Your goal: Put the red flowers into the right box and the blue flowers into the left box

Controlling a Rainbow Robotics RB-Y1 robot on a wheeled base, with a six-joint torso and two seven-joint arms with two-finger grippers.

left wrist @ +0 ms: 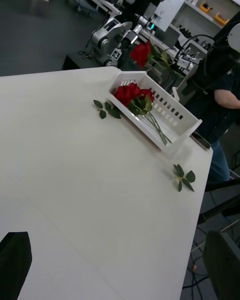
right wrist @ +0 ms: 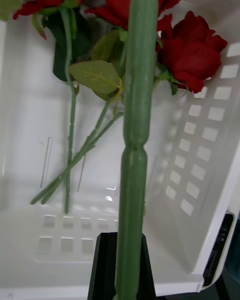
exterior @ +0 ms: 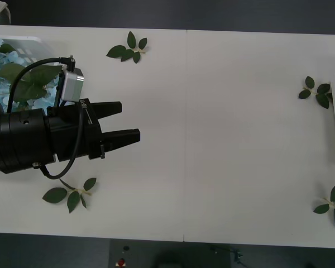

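A: The left gripper [exterior: 125, 121] is hovering over the table with its fingers spread, holding nothing. The left box [exterior: 22, 40], behind and beside it, is holding the blue flowers [exterior: 3, 84].

B: And the right gripper [right wrist: 119, 265]?

A: It's pinching the stem of a rose [right wrist: 134, 130] above the right box [right wrist: 200, 145]. The bloom [left wrist: 140, 54] is hanging over the box in the left wrist view.

B: So it's releasing next — how, ideally?

A: Lowering first, I'd judge, so the stem drops inside the walls. Red roses [right wrist: 192, 50] are already lying below the gripper — deep red blooms, dark leaves, thin green stems crossing on the floor.
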